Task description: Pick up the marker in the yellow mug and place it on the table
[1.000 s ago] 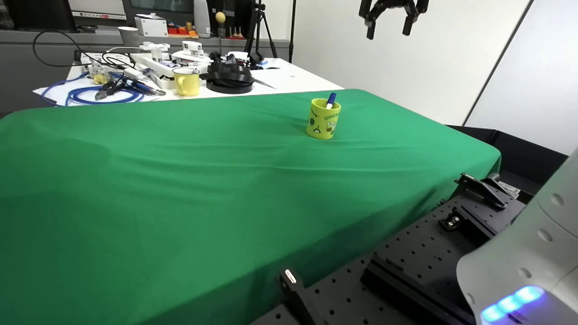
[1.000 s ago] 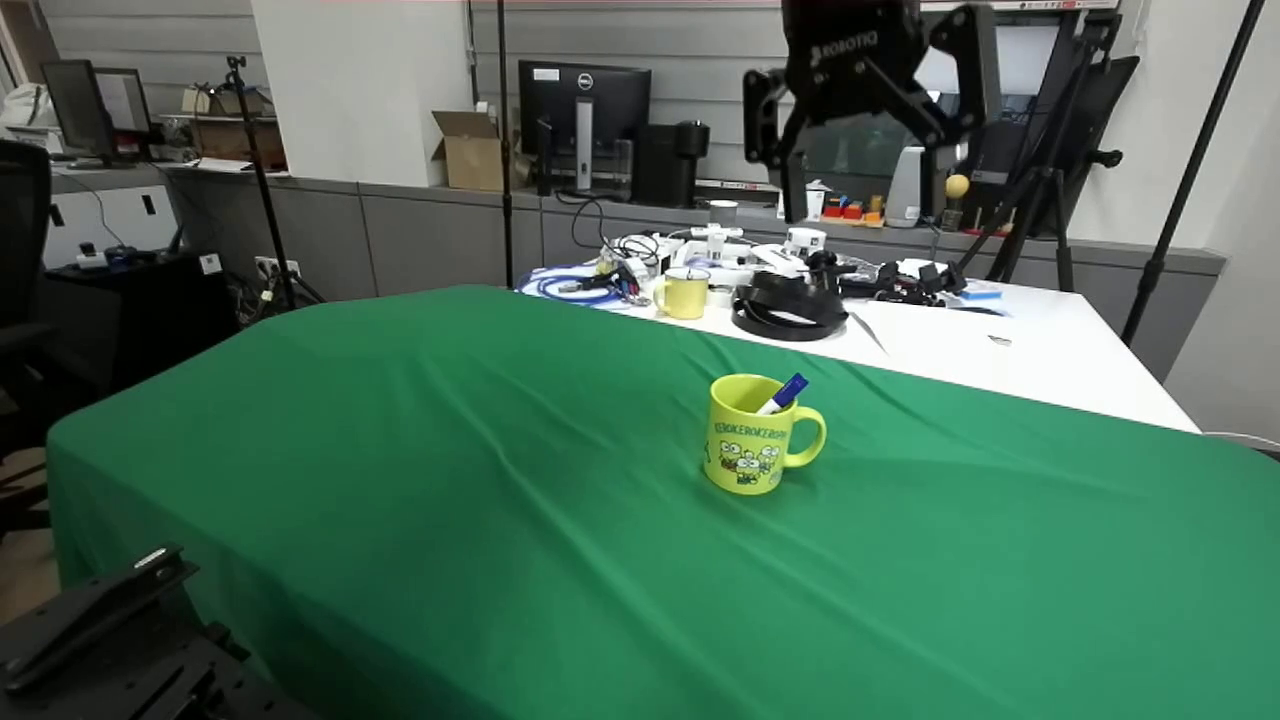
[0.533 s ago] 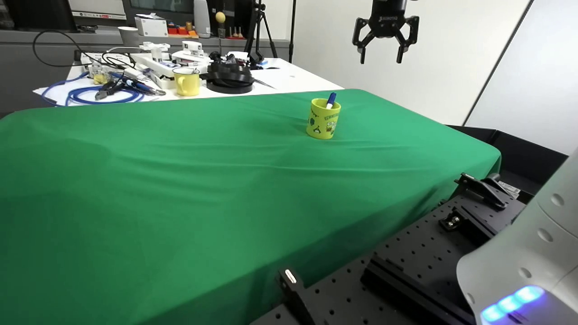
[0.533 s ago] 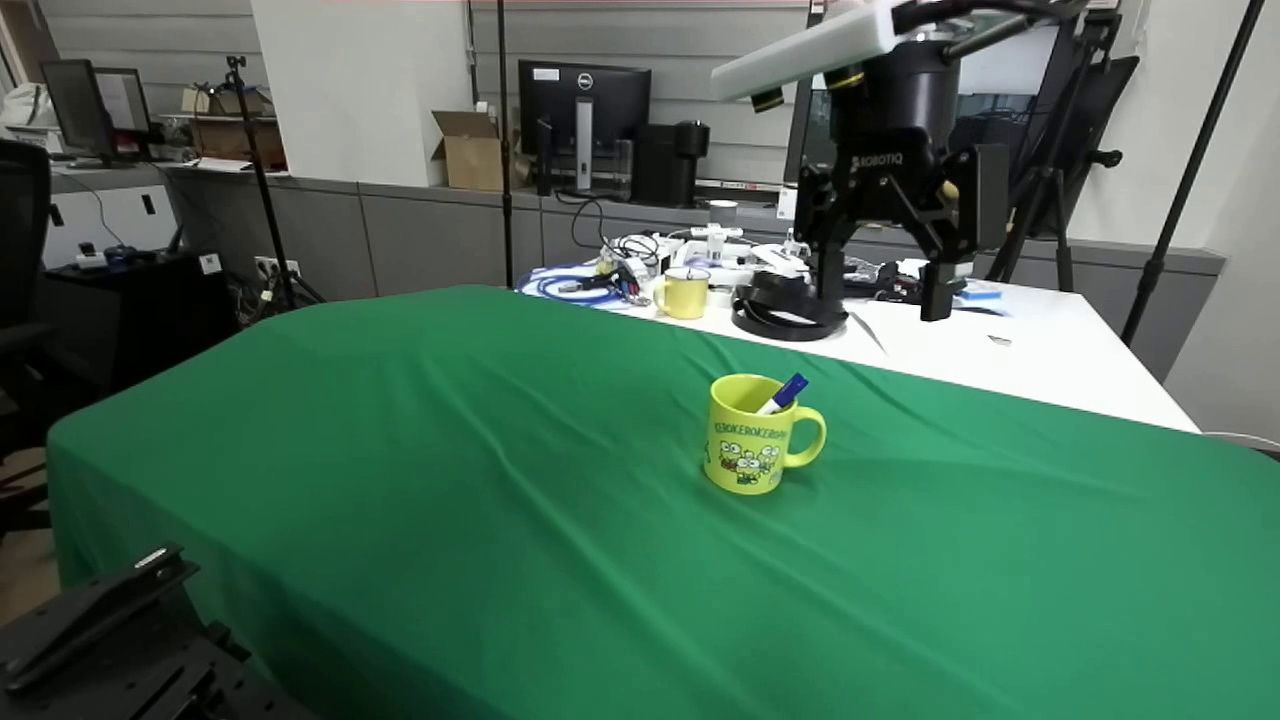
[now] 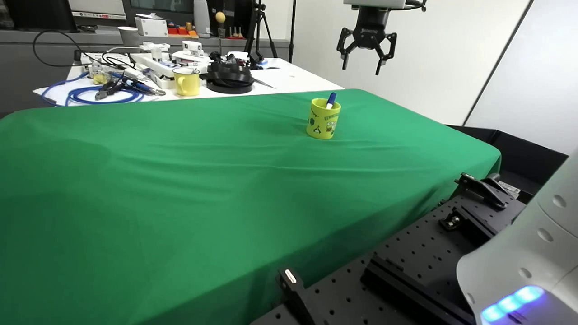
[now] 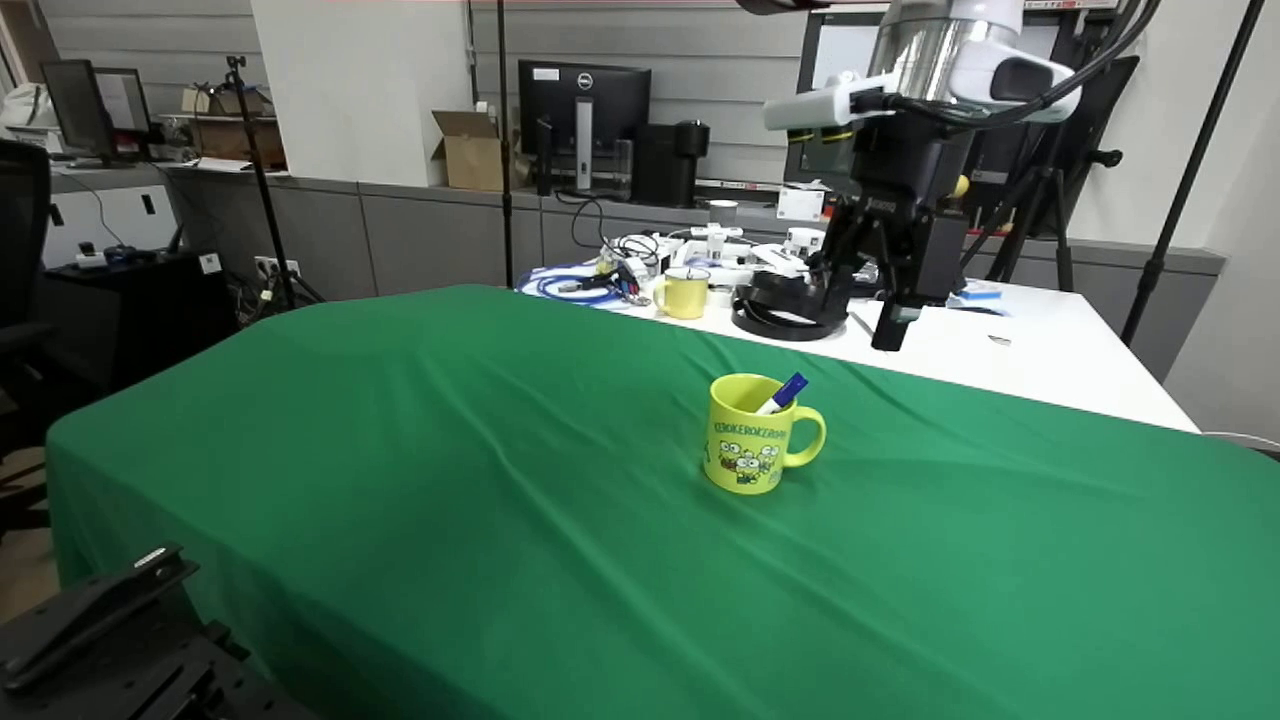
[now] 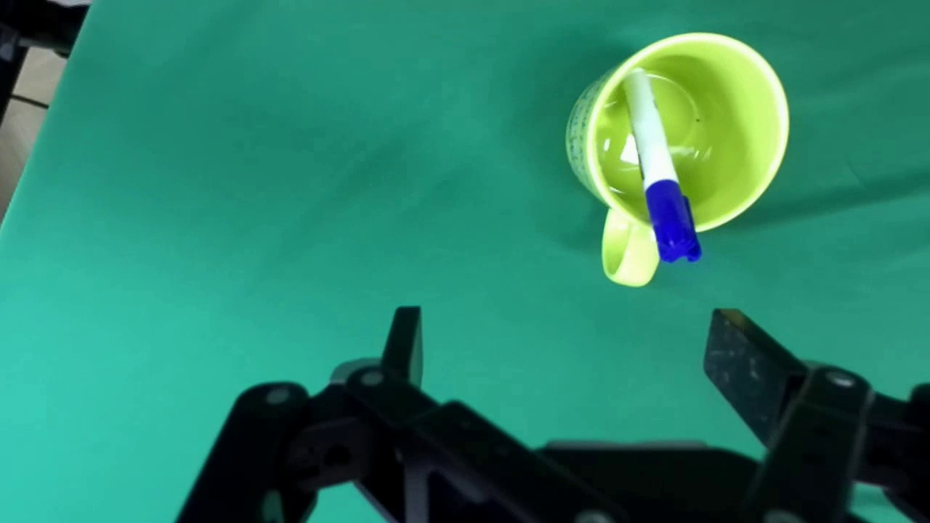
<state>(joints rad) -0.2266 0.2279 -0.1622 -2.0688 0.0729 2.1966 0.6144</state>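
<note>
The Robotiq gripper (image 7: pixel 567 317) is spread wide, its two black fingers (image 7: pixel 752 374) well apart, and the green-draped table (image 7: pixel 559 374) shows through the gap between their tips. In both exterior views it hangs in the air with the fingers pointing down and the whole slightly tilted, higher than the yellow mug (image 7: pixel 776 138) and off to one side of it. Seen from the wrist, the mug stands upright ahead of the fingertips and over toward the finger at the right of that view, apart from both. Its handle (image 7: pixel 631 260) reaches back toward the gripper. The blue-capped marker (image 7: pixel 657 163) leans in the mug: the blue cap (image 7: pixel 672 220) pokes out over the rim just beside the handle, the part nearest the fingertips, while the white barrel (image 7: pixel 648 127) slants away from the gripper, down inside the mug. In an exterior view the mug's wall carries cartoon frogs (image 6: pixel 748 465) and dark lettering. Beyond the gripper in that same view runs a white table (image 6: pixel 1040 355); a coiled black band (image 6: pixel 757 317) lies on it, partly hidden behind one finger, and a paler yellow mug (image 6: pixel 684 297) stands farther from the gripper, past the coil.
</note>
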